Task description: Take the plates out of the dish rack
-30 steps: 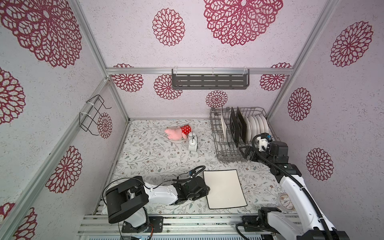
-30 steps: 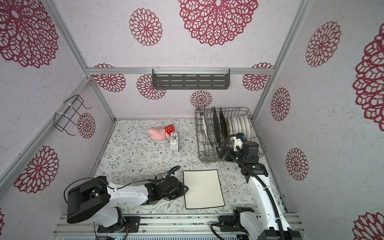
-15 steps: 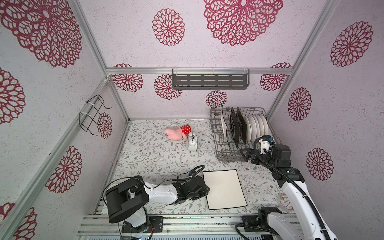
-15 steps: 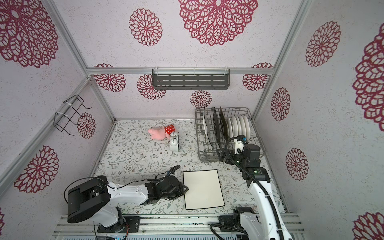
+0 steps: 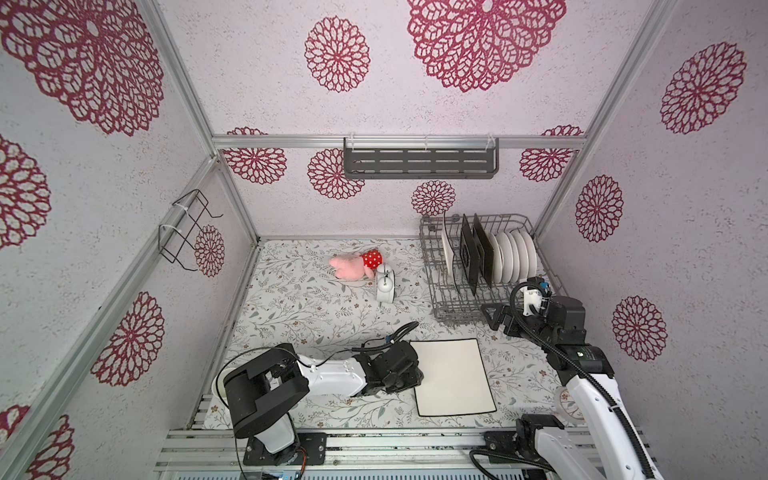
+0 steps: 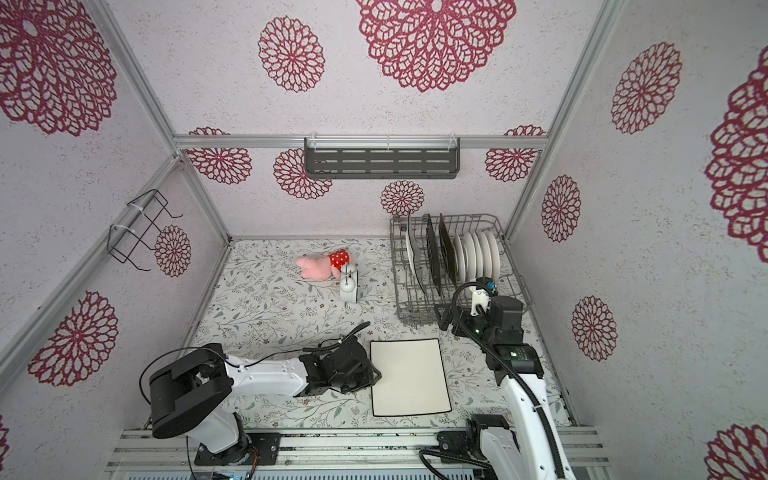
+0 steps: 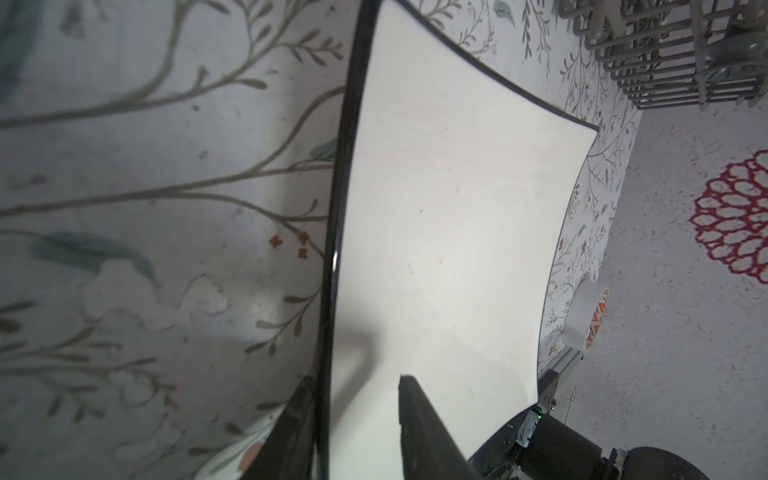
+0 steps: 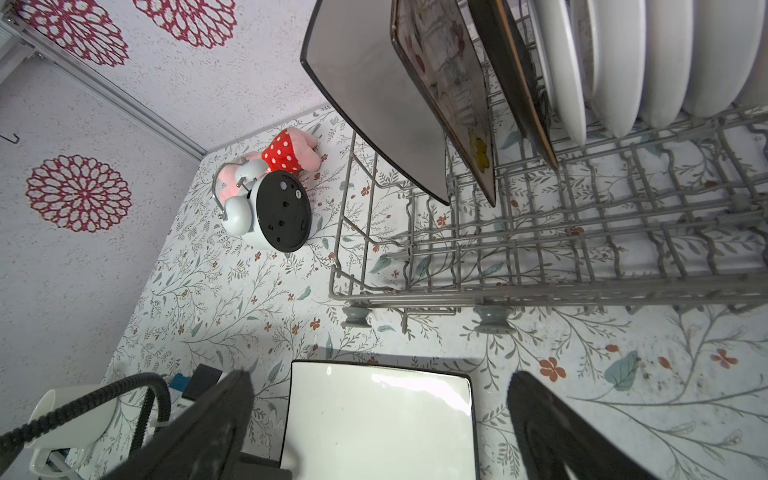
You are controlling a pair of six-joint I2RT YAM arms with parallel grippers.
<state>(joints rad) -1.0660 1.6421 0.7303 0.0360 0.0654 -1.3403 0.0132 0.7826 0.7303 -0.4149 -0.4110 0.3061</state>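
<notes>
While one rectangular plate (image 5: 454,376) lies flat on the table (image 5: 299,299), its rim between my left gripper (image 7: 357,419) jaws, slightly parted, I count eight plates (image 5: 490,255) upright in the dish rack (image 5: 457,311); right gripper (image 8: 378,419) jaws spread, empty.

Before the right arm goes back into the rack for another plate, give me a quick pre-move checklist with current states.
1. Rectangular plate lying flat on the table, out of the dish rack: ok.
2. Left gripper let go of that plate: cannot tell; its fingers straddle the black rim.
3. Right gripper open and empty: ok.
4. Right gripper outside the rack, at its near edge: ok.
5. Plates remaining: pale plate, two dark square plates, row of round white plates, all standing between the tines: ok.
6. Alarm clock and plush toy out of the right arm's path, left of the rack: ok.
</notes>
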